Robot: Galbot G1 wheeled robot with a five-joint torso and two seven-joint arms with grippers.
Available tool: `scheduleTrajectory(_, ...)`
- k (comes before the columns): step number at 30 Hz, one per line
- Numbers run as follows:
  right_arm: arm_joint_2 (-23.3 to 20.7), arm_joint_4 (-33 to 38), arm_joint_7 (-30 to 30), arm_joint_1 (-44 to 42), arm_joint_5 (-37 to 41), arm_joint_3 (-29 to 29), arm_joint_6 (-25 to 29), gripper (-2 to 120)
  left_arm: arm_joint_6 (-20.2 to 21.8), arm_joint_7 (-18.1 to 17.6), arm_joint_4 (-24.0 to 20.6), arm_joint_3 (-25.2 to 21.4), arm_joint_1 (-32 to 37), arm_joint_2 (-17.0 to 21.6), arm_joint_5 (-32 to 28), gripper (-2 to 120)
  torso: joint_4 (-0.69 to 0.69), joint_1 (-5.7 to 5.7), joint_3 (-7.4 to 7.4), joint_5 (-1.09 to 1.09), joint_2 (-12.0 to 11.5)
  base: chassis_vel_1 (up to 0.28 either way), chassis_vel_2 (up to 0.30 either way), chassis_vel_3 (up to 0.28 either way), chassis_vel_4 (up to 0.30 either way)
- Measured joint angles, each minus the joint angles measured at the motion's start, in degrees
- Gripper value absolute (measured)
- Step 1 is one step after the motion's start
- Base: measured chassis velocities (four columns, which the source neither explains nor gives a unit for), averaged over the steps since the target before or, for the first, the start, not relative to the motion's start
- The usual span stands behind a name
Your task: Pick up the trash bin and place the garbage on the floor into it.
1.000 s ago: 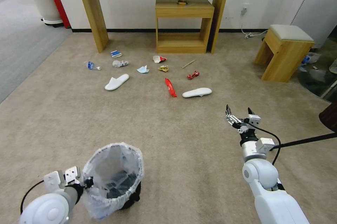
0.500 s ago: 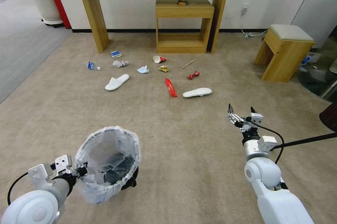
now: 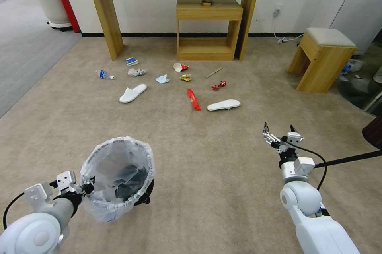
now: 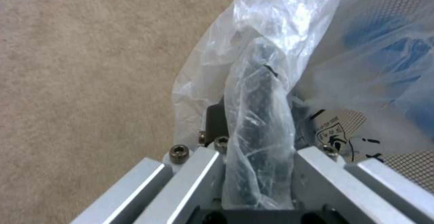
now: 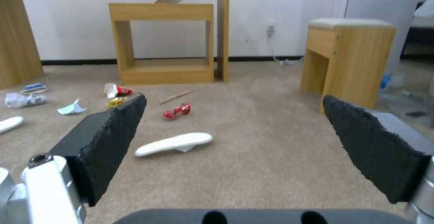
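The trash bin (image 3: 115,178), black with a crinkled whitish bag over its rim, is at the lower left and tilted. My left gripper (image 3: 85,186) is shut on its near rim; the left wrist view shows the bagged rim (image 4: 257,115) between the fingers. My right gripper (image 3: 279,130) hangs open over bare floor (image 3: 199,154), as the right wrist view confirms (image 5: 234,100). The garbage lies farther off: two white slippers (image 3: 132,92) (image 3: 223,105), a red wrapper (image 3: 193,99), a crushed can (image 3: 219,85), a bottle (image 3: 105,74), a blue mask (image 3: 162,78), a cup (image 3: 180,66), a carton (image 3: 131,61) and a stick (image 3: 213,72).
A tall wooden console (image 3: 107,15) and a small wooden side table (image 3: 209,27) stand against the wall behind the litter. A padded stool (image 3: 324,59) is at the right. A white plant pot (image 3: 49,3) sits on grey carpet (image 3: 24,55) at the far left. A black pole (image 3: 346,159) crosses the view at right.
The left arm has carried the bin up and a little to the left. The right gripper has drifted slightly right and nearer, still open. The litter has not moved.
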Motion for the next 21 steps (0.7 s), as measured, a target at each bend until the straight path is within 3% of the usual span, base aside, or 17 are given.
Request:
scheduleTrajectory(4, 0.26, -0.78, -0.86, -0.95, -2.43, 0.52, 3.96, 100, -0.03, 1.20, -1.25, 0.27, 0.66, -0.85, 1.94, 0, 0.00, 0.00, 0.00, 0.00, 0.01, 0.000, 0.000, 0.000, 0.000)
scheduleTrajectory(21, 1.08, -2.34, -4.27, -0.65, -3.47, 0.64, 10.14, 100, -0.22, 1.74, -1.50, -0.36, 1.95, -1.07, 2.12, 0, 0.00, 0.00, 0.00, -0.01, 0.01, 0.000, 0.000, 0.000, 0.000)
